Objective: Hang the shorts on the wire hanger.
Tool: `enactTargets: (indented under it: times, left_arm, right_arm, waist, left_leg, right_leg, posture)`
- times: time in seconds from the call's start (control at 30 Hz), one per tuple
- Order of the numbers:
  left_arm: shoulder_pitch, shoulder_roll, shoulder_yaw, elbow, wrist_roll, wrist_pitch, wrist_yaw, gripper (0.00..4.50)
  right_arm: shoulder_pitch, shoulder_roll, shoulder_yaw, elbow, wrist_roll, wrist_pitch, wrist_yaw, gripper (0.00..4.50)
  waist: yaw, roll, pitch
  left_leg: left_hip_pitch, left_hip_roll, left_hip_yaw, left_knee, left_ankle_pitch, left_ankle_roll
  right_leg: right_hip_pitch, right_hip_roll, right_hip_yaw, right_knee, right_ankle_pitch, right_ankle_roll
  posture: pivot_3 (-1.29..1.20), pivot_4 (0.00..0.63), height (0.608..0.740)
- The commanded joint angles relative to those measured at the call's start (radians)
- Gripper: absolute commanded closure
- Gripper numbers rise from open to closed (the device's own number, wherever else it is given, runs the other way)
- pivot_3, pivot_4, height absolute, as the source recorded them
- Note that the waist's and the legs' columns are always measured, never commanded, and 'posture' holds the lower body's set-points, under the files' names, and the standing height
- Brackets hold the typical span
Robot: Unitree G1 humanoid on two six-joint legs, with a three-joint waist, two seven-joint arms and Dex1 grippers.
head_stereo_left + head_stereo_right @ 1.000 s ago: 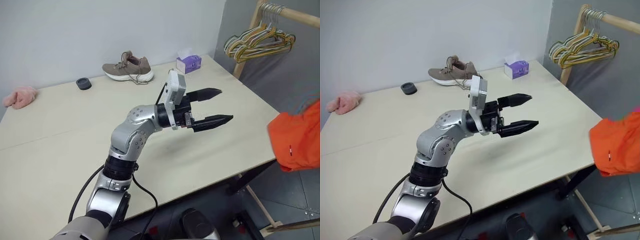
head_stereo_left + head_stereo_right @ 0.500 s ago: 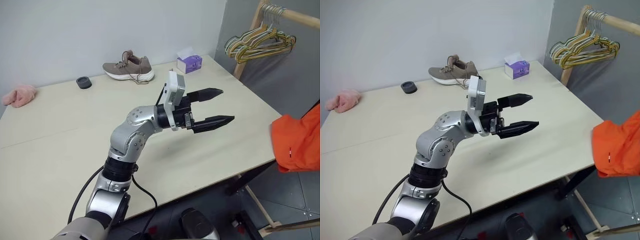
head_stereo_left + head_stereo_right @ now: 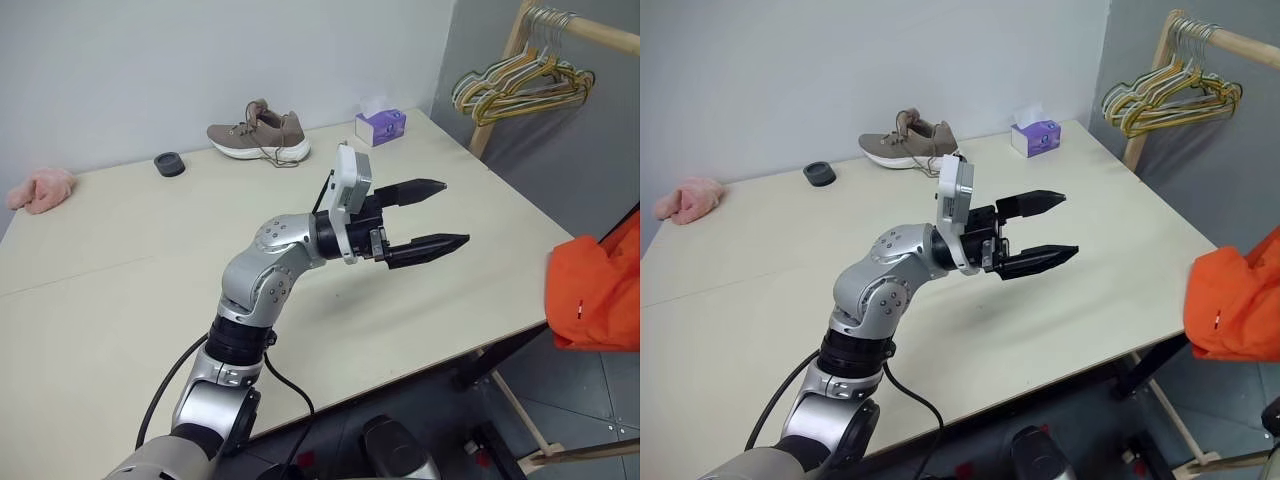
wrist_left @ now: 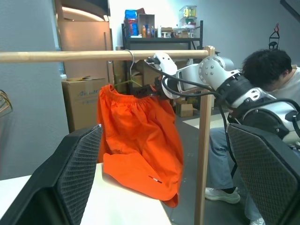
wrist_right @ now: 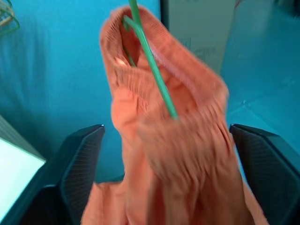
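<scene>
The shorts (image 4: 138, 140) hung from the wooden rail (image 4: 70, 56) beside the counter (image 3: 120, 260), draped on the wire hanger (image 5: 150, 61), whose green wire ran in through the gathered waistband. The right claw (image 5: 159, 178) stood spread on either side of the cloth, fingers (image 5: 79, 159) wide and gripping nothing, though just beside it. The left claw (image 3: 425, 215) hovered above the right-hand part of the counter with its fingers wide apart too, empty and pointing toward the rail.

By my reckoning the hanging was all but done, and the step in hand was to draw the right claw straight back from the rail without snagging the thin fabric or nudging the hook off it. A slow, level retreat would have served best, since the shorts sat bunched and lopsided on the wire and might slide.

Farther along the rail hung a bunch of yellow and green hangers (image 3: 520, 85). A tan shoe (image 3: 257, 133), a purple tissue box (image 3: 381, 124), a small dark puck (image 3: 169, 164) and a pink fluffy thing (image 3: 40, 190) lay on the counter, well away from the rail. A person (image 4: 262, 117) sat just past the rail's post (image 4: 203, 140), close behind the right arm.
</scene>
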Motion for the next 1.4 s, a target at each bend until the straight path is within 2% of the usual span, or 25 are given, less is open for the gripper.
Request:
enactTargets:
  times: [0.03, 0.33, 0.47, 0.63, 0.77, 0.9, 1.0, 1.13, 1.23, 1.4]
  left_arm:
    - [-0.006, -0.003, 0.000, -0.035, -0.009, -0.014, 0.004, 0.00]
    - [-0.001, 0.000, 0.001, -0.033, -0.004, -0.017, 0.009, 0.00]
    - [0.005, 0.017, 0.010, -0.014, 0.045, -0.040, 0.051, 0.00]
    - [0.049, 0.084, 0.092, 0.065, 0.223, -0.108, 0.276, 0.00]
    - [0.144, 0.151, 0.174, 0.075, 0.358, -0.139, 0.479, 0.00]
    - [0.265, 0.190, 0.262, 0.040, 0.469, -0.042, 0.697, 0.00]
    - [0.376, 0.218, 0.280, -0.013, 0.555, 0.010, 0.789, 0.00]
    - [0.466, 0.204, 0.320, -0.058, 0.536, -0.008, 0.808, 0.00]
    - [0.467, 0.182, 0.345, -0.062, 0.490, -0.005, 0.795, 0.00]
    - [0.432, 0.204, 0.344, -0.023, 0.452, -0.021, 0.732, 0.00]
  right_arm:
    - [0.034, -0.011, 0.010, -0.120, -0.024, -0.093, -0.002, 0.03]
    - [0.113, 0.060, 0.069, -0.274, -0.095, -0.407, -0.030, 0.03]
    - [0.161, 0.113, 0.200, -0.386, -0.035, -0.499, 0.127, 0.03]
    - [0.234, 0.209, 0.394, -0.542, 0.035, -0.533, 0.300, 0.03]
    - [0.275, 0.320, 0.518, -0.563, 0.091, -0.559, 0.394, 0.03]
    - [0.319, 0.415, 0.681, -0.484, 0.027, -0.673, 0.468, 0.03]
    - [0.318, 0.500, 0.765, -0.328, -0.010, -0.777, 0.506, 0.03]
    - [0.260, 0.584, 0.811, -0.141, -0.033, -0.874, 0.537, 0.03]
    - [0.206, 0.630, 0.802, -0.051, -0.030, -0.906, 0.533, 0.03]
    - [0.157, 0.658, 0.795, 0.015, -0.031, -0.926, 0.547, 0.03]
  waist:
    - [0.000, 0.000, 0.000]
    - [-0.001, 0.000, 0.000]
    - [-0.003, 0.000, 0.000]
    - [-0.001, 0.001, -0.001]
    - [0.009, 0.000, 0.000]
    - [0.056, -0.001, -0.001]
    - [0.108, -0.002, -0.002]
    - [0.188, -0.003, -0.002]
    - [0.252, -0.003, -0.002]
    - [0.319, -0.004, -0.002]
  left_leg:
    - [0.000, 0.000, 0.000, 0.000, 0.000, 0.000]
    - [0.000, 0.000, 0.000, 0.000, 0.000, 0.000]
    - [0.000, 0.000, 0.000, 0.000, 0.000, 0.000]
    - [0.001, 0.001, -0.002, 0.000, 0.000, 0.000]
    - [-0.002, 0.002, -0.003, 0.000, 0.000, 0.000]
    - [-0.016, 0.002, -0.005, 0.002, 0.000, 0.000]
    - [-0.017, 0.001, -0.006, 0.001, 0.000, 0.000]
    - [-0.017, 0.001, -0.007, 0.001, 0.000, 0.000]
    - [-0.018, 0.000, -0.008, 0.002, 0.000, -0.001]
    - [-0.017, 0.000, -0.008, 0.003, 0.001, -0.002]
  right_leg:
    - [0.000, 0.000, 0.000, 0.000, 0.000, 0.000]
    - [0.000, 0.000, 0.000, 0.000, 0.000, 0.000]
    - [-0.001, 0.000, 0.000, 0.000, 0.000, 0.000]
    - [0.000, 0.001, -0.001, 0.000, 0.000, 0.000]
    - [-0.004, 0.001, -0.002, 0.003, 0.000, 0.000]
    - [-0.017, 0.001, -0.002, 0.007, 0.003, 0.004]
    - [-0.019, 0.000, -0.003, 0.008, 0.006, 0.001]
    - [-0.020, -0.002, -0.005, 0.008, 0.006, 0.001]
    - [-0.020, -0.003, -0.006, 0.009, 0.007, -0.001]
    - [-0.019, -0.002, -0.008, 0.009, 0.008, -0.002]
  posture:
    - [-0.41, 0.110, 0.740]
    - [-0.40, 0.103, 0.740]
    - [-0.39, 0.097, 0.740]
    - [-0.36, 0.082, 0.740]
    - [-0.28, 0.070, 0.740]
    - [-0.22, 0.061, 0.740]
    - [-0.15, 0.048, 0.740]
    - [-0.09, 0.047, 0.740]
    - [-0.07, 0.056, 0.740]
    - [-0.05, 0.083, 0.740]
